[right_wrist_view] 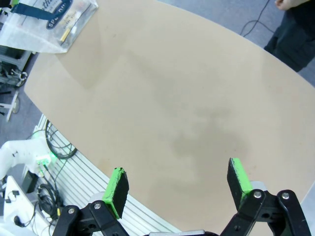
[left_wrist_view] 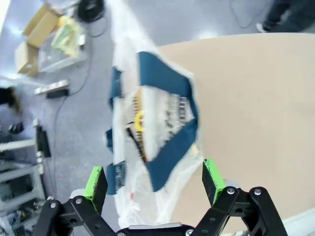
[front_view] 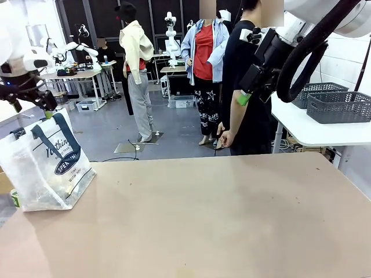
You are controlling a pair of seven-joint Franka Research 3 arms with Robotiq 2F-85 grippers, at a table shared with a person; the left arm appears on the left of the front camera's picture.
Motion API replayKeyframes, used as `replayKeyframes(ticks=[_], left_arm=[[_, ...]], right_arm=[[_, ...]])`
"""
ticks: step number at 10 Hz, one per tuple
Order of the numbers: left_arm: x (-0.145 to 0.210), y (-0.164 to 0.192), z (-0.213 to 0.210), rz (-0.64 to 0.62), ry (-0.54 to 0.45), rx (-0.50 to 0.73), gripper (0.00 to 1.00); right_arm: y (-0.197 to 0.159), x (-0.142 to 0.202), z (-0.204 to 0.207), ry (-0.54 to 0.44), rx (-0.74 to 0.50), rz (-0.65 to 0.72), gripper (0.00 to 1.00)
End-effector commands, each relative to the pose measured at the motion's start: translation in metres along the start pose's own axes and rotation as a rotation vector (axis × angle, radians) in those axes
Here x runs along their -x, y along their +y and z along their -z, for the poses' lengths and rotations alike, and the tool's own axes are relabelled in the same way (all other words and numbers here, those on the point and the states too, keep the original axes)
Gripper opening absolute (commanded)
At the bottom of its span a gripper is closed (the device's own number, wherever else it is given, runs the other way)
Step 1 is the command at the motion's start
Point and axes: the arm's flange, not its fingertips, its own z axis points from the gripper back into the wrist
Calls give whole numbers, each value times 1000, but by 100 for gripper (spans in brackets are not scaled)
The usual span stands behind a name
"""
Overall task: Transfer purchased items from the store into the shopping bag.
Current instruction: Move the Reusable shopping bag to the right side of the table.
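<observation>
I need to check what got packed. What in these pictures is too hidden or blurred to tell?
- Items in the shopping bag: left wrist view, blurred and veiled by cloudy plastic.
- Bag's lettering: front view, creased, partly covered by a handle.
- Bag: right wrist view, cut by the top edge.

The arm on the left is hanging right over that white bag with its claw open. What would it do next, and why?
Probably lift the left gripper up and away. Its jaws stand open with nothing between them, directly above the shopping bag, whose blue handles frame packets already inside. The right gripper is also open and empty, high over the bare table, so another item would likely have to be fetched.
</observation>
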Motion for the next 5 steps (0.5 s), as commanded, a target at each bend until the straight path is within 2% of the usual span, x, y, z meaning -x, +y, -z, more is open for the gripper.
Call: replayKeyframes(ticks=[1, 3, 5], left_arm=[[-4, 11, -21, 97, 28, 193, 100], [-7, 5, -34, 188, -24, 316, 100], [-2, -1, -39, 361, -108, 524, 100]], right_arm=[[0, 3, 0, 13, 7, 1, 100], [0, 3, 0, 13, 7, 1, 100], [0, 3, 0, 13, 7, 1, 100]])
